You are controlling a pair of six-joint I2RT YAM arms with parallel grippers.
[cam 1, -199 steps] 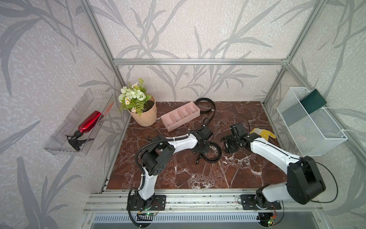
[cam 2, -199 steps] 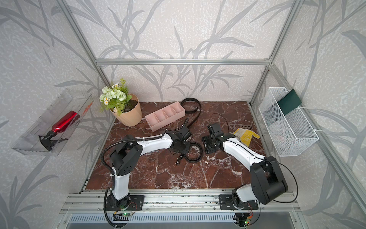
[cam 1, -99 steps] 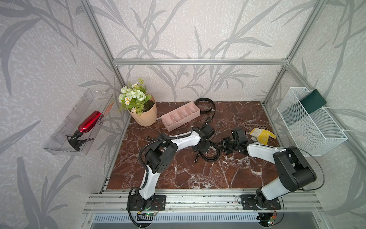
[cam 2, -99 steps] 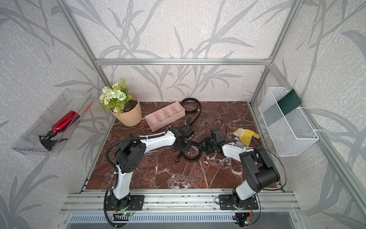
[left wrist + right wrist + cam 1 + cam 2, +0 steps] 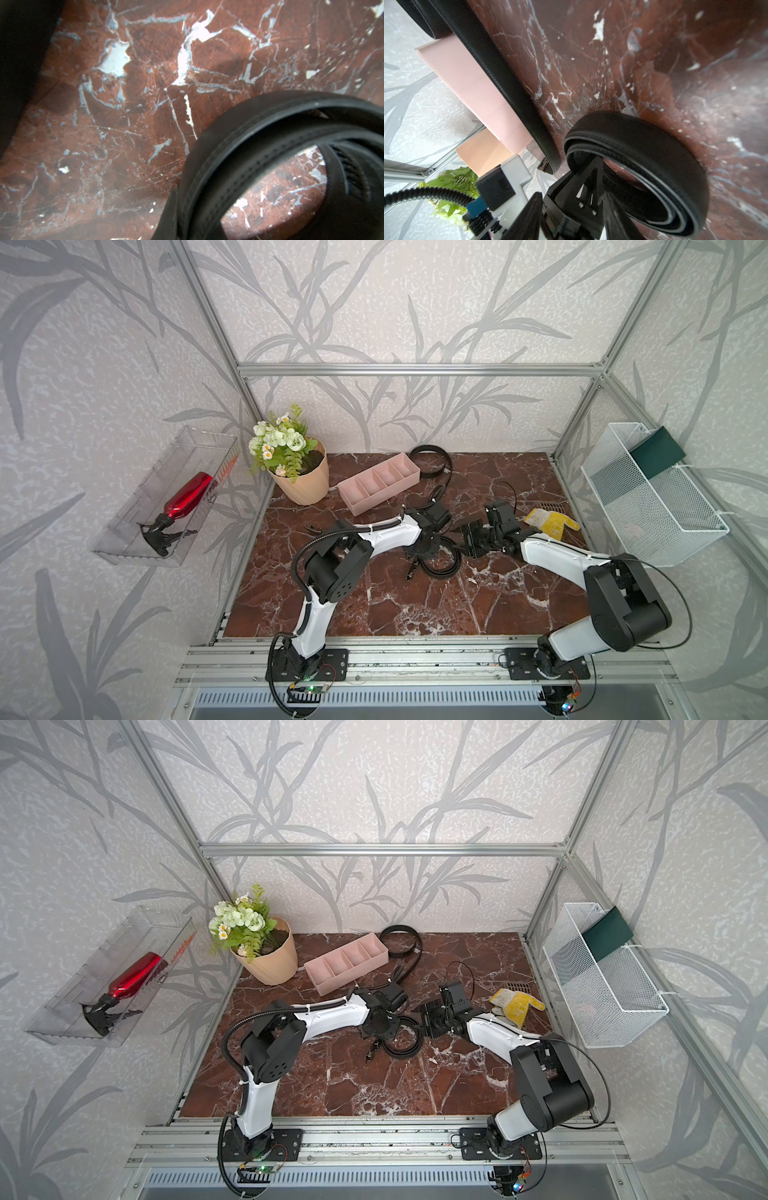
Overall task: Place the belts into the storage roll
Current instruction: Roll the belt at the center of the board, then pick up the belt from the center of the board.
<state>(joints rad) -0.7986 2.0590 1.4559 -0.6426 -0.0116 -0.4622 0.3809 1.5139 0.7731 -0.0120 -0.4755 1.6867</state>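
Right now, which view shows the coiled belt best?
The right wrist view: the coiled belt appears whole, its layers distinct. The left wrist view crops it; in both top views it is small and part-hidden by the left gripper.

Red-brown, white-veined marble tabletop [image 5: 415,605], on which are set a peach ribbed flowerpot [image 5: 301,483], a pale pink four-compartment plastic tray [image 5: 380,485], two black belts, one coiled [image 5: 440,566], one loosely looped [image 5: 432,458], and a yellow-and-white work glove [image 5: 548,522].

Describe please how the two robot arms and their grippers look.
Both arms have white link shells and black joint housings on black base plates. The left arm carries a black ribbed cable hose. The right arm has a thin black cable. The left gripper and right gripper are black.
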